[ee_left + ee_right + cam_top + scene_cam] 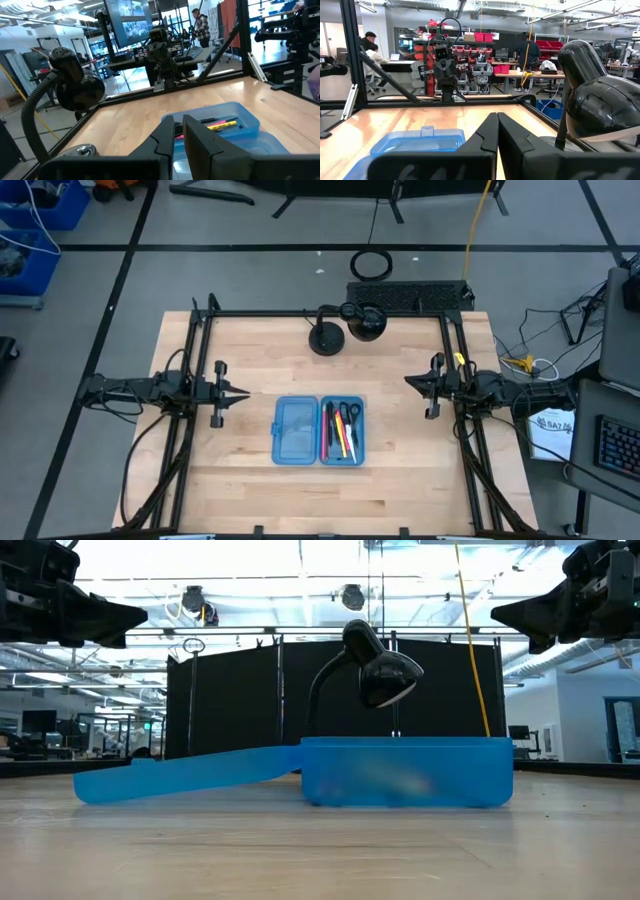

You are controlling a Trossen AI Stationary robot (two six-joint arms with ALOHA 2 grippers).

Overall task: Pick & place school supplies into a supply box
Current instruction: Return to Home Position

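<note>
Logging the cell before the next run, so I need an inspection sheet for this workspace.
Surface: pale wooden tabletop, no spills seen.
Job's things: translucent blue plastic supply box lies open mid-table; coloured pens and pencils lie in the half nearer the right arm, other half empty.
Clutter: black gooseneck desk lamp at the far edge.
End effectors: left end effector slightly open and right end effector shut, both empty, raised either side of the box.
Cables: yellow cable beyond the far edge; black coiled loop on the floor.
Surroundings: blue bins on the floor; person standing behind.
</note>
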